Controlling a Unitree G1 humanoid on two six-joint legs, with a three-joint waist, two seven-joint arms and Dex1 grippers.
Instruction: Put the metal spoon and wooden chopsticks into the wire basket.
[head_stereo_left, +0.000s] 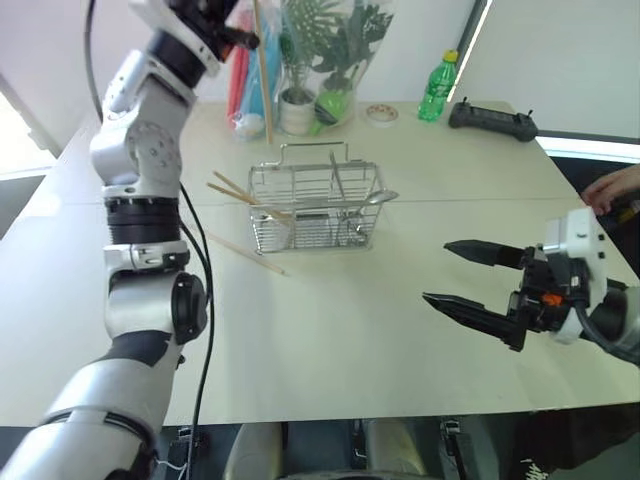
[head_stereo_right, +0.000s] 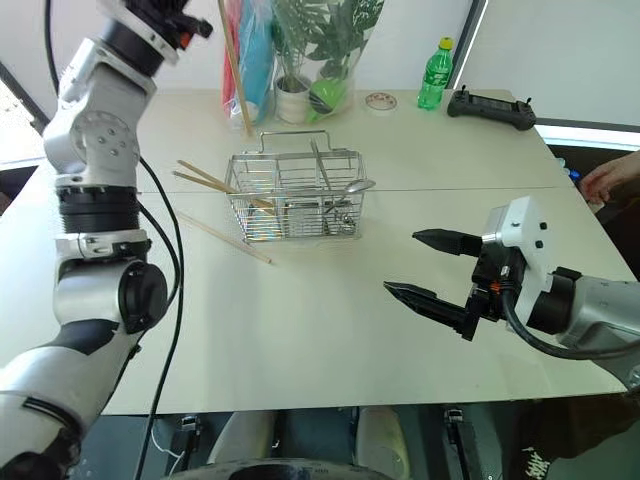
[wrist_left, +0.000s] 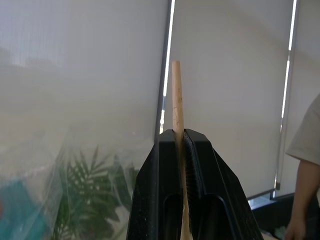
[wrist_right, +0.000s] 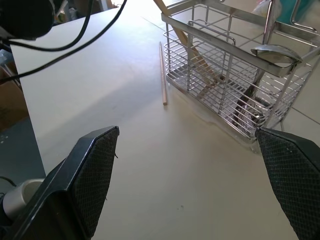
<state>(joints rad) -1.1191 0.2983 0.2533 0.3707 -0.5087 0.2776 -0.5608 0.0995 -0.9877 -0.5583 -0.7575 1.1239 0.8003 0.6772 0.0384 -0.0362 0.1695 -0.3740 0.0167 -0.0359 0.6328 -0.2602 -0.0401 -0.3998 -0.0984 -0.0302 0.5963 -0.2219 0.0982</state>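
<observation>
The left gripper (wrist_left: 181, 137) pinches one chopstick (head_stereo_left: 263, 70) upright, high above and left of the wire basket (head_stereo_left: 316, 207); the right gripper (head_stereo_left: 462, 278) gapes wide.

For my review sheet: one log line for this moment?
left tool: shut on chopstick, raised | right tool: open | spoon: in basket

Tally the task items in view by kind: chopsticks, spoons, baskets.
wooden chopsticks: 4 (one in the left gripper, two leaning in the basket, one lying on the table)
metal spoon: 1
wire basket: 1
Total: 6
</observation>
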